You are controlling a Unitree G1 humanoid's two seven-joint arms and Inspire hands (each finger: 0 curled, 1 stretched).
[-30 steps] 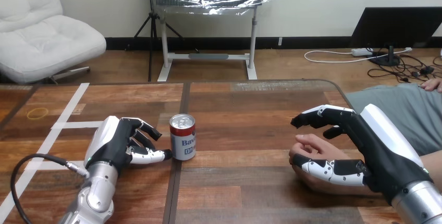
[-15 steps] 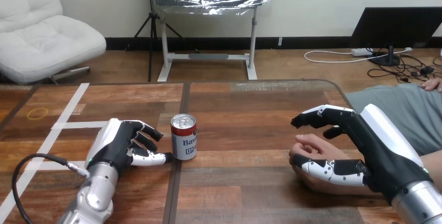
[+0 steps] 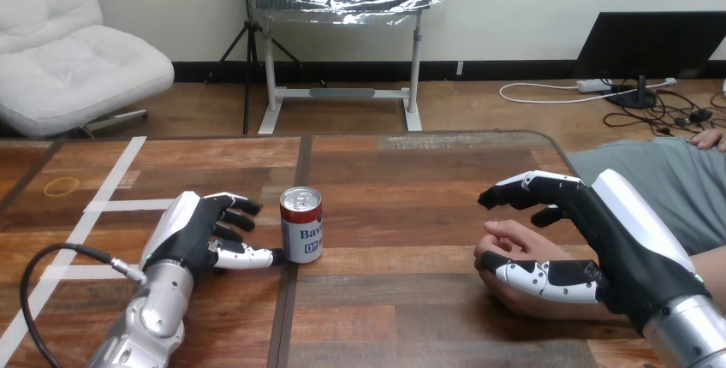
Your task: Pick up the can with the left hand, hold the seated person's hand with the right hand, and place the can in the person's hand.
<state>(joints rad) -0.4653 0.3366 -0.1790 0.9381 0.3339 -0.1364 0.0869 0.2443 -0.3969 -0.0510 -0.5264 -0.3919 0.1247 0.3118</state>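
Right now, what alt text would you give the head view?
The robot's left hand rests open on the wooden table beside an upright can, thumb tip at its base, not gripping it. At right, its right hand arches open over the person's hand, which lies on the table.

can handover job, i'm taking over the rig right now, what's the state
Left hand open, beside the can, thumb tip at its base; no grasp yet.
Right hand open, fingers arched above the person's hand, thumb along its near side; not closed on it.
Can upright on the table.
Done: both hands positioned. To do: grasp and lift can, hold person's hand, place can in it.
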